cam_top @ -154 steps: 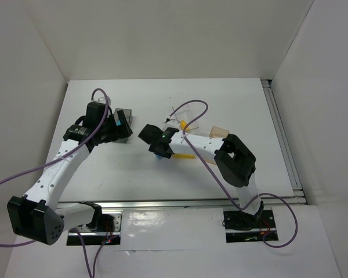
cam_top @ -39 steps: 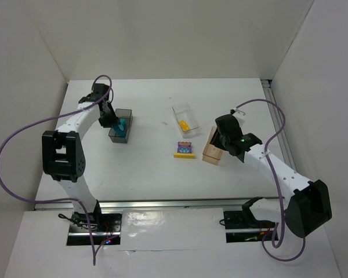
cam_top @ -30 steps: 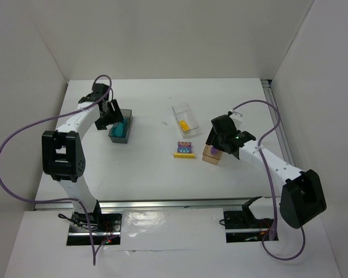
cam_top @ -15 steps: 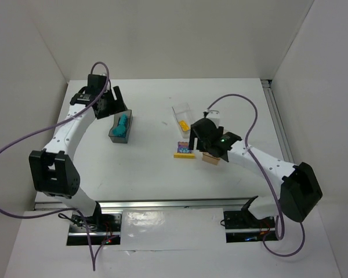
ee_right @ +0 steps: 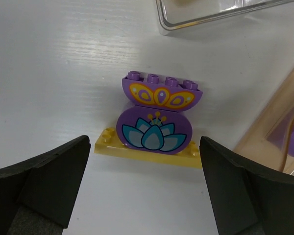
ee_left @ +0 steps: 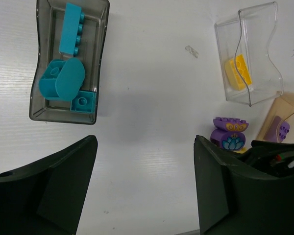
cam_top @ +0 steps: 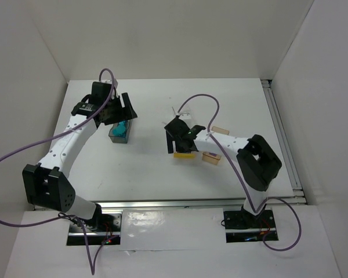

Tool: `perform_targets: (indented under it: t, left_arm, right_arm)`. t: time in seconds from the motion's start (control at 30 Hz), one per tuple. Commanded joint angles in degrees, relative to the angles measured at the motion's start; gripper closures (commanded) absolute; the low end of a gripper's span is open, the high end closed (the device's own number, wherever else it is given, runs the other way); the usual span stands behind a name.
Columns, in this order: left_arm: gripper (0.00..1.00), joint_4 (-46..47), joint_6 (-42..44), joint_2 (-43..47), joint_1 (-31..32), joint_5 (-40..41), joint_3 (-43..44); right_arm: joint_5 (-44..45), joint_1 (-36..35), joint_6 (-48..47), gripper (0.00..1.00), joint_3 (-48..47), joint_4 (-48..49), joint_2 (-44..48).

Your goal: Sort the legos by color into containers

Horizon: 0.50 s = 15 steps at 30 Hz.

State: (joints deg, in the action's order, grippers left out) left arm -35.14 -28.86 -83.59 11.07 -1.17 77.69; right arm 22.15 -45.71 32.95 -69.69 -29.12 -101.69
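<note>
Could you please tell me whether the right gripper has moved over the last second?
Yes. The right gripper has swung left, off the tan wooden box and over the purple flower-printed brick standing on the thin yellow plate.

grey box (ee_left: 94, 54) of teal legos (ee_left: 62, 83), clear box (ee_left: 262, 58)

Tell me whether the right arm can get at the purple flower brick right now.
Probably yes. The right gripper is open above the purple flower brick, with nothing between them. The brick touches the yellow plate, which might come along.
</note>
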Motion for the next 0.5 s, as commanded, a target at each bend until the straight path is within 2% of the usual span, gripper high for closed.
perform_targets:
  t: [0.0, 0.23, 0.33, 0.47]
  left_arm:
    - [0.16, 0.2, -0.7, 0.9, 0.6, -1.2, -1.2]
    - [0.17, 0.2, -1.2, -0.2, 1.7, -1.2, -2.3]
    - [0.17, 0.9, -1.2, -0.2, 2.2, -1.2, -3.5]
    - [0.17, 0.9, -1.2, -0.2, 2.7, -1.2, -4.8]
  right_arm:
    - [1.7, 0.4, 2.5, 0.00, -3.6, -1.1, -1.7]
    - [0.9, 2.6, 4.2, 0.00, -3.1, 0.5, -5.0]
    - [-0.5, 3.2, 4.8, 0.04, -1.9, 1.6, -5.0]
    - [-1.8, 3.2, 6.2, 0.15, -1.4, 2.1, -5.6]
